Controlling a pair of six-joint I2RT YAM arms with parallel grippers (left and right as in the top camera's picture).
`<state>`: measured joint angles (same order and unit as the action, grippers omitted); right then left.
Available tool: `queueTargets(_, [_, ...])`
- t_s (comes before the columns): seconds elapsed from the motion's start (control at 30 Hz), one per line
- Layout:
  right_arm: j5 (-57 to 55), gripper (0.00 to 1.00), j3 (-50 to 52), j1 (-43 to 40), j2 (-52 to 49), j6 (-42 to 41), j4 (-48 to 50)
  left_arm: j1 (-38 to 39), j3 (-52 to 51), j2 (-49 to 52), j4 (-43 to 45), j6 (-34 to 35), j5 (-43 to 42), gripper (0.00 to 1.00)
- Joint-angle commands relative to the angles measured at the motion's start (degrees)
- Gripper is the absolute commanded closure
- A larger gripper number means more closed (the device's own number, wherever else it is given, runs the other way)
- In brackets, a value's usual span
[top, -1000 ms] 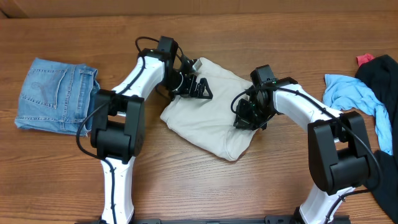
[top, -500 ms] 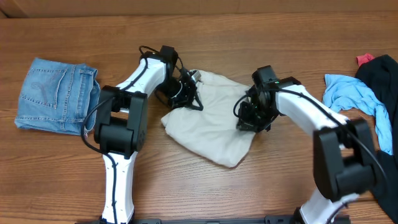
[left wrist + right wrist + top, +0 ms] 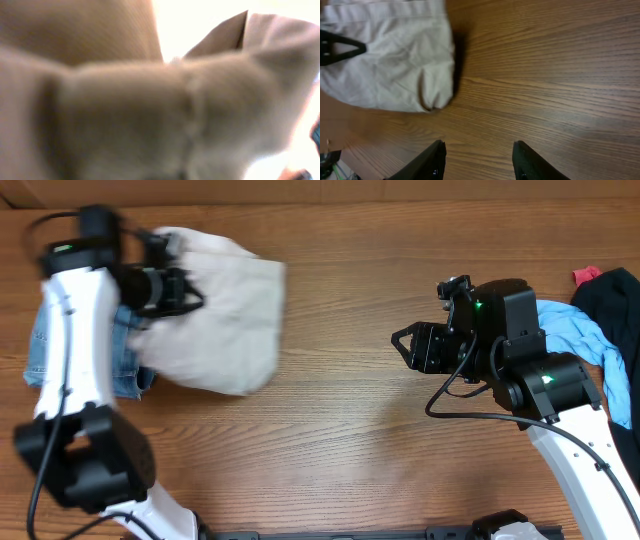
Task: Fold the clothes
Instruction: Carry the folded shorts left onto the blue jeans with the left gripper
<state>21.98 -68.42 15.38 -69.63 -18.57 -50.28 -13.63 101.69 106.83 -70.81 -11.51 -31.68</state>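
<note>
Left pincer (image 3: 183,288) clamps clothes (image 3: 235,315) (blurred), right pincer (image 3: 478,151) — spread

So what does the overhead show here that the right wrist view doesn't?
Overhead only: the denim shorts behind the left arm, plus the blue cloth and black garment at the picture's right edge. Right wrist only: a close look at the right end effector, open over bare table. Both: the cream shorts, gripped by the left end effector.
</note>
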Motion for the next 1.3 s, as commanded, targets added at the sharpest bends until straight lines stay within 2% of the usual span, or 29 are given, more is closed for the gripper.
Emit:
queueTargets(0.0, [-0.96,0.53,-0.46,-0.24,0.07,0.35,0.02,-8.61,1.33,-3.19,-0.24,-6.49,0.39,0.96])
queueTargets(0.17, [-0.96,0.54,-0.46,-0.24,0.02,0.39,-0.09,-18.16,1.33,-2.23,2.05,-5.40,2.43,0.96])
queueTargets(0.3, [-0.98,0.54,-0.44,-0.24,0.02,0.44,-0.90,-22.12,1.33,-0.66,7.65,-2.01,9.73,0.94])
queueTargets(0.33, [-1.01,0.54,-0.44,-0.24,0.02,0.46,-1.31,-22.47,1.31,-0.15,8.66,-1.42,10.82,0.86])
queueTargets(0.4, [-1.29,0.54,-0.44,-0.24,0.02,0.66,-2.12,-22.77,1.31,1.42,11.06,0.59,14.69,0.59])
queueTargets(0.5, [-1.81,0.54,-0.44,-0.24,0.02,0.66,-3.85,-22.73,1.31,4.07,14.12,6.58,26.38,0.42])
queueTargets(0.53, [-1.84,0.54,-0.44,-0.24,0.02,0.66,-4.68,-22.73,1.33,4.70,14.60,8.17,29.64,0.25])
queueTargets(0.6, [-2.08,0.54,-0.44,-0.24,0.02,0.87,-6.56,-22.93,1.33,5.27,15.43,11.04,33.75,0.09])
queueTargets(0.73, [-4.39,0.54,-0.44,-0.24,0.02,1.07,-9.14,-23.89,3.87,4.57,14.47,12.31,34.47,0.00])
queueTargets(0.8, [-4.96,0.54,-0.44,-0.24,0.02,1.07,-9.44,-24.44,7.58,4.04,11.96,13.55,32.70,0.00])
queueTargets(0.87, [-5.46,0.54,-0.44,-0.24,0.02,1.05,-9.22,-25.09,12.02,3.39,8.70,13.70,27.39,0.00])
queueTargets(0.93, [-5.84,0.54,-0.44,-0.24,0.02,1.05,-8.83,-25.14,16.22,2.51,4.81,13.66,19.98,0.07])
queueTargets(0.97, [-5.92,0.54,-0.44,-0.24,0.02,1.05,-8.59,-25.03,17.81,2.21,3.02,13.40,16.68,0.16])
queueTargets(1.0, [-5.95,0.54,-0.44,-0.24,0.02,1.05,-8.31,-24.70,18.75,2.01,1.64,13.40,14.56,0.30])
queueTargets(1.03, [-5.97,0.54,-0.44,-0.24,0.02,1.05,-7.96,-24.04,19.41,1.77,-0.15,13.42,11.80,0.50])
queueTargets(1.1, [-6.12,0.51,-0.44,-0.24,0.02,1.07,-6.60,-22.18,19.80,1.57,-4.57,11.74,4.09,0.80])
queueTargets(1.17, [-6.10,0.47,-0.46,-0.24,0.02,1.14,-4.72,-20.02,19.78,1.46,-8.39,6.56,-0.63,0.88])
queueTargets(1.27, [-6.32,0.45,-0.96,-0.24,0.15,7.13,-1.79,-13.49,19.80,-0.04,-13.44,-2.08,-3.06,0.86])
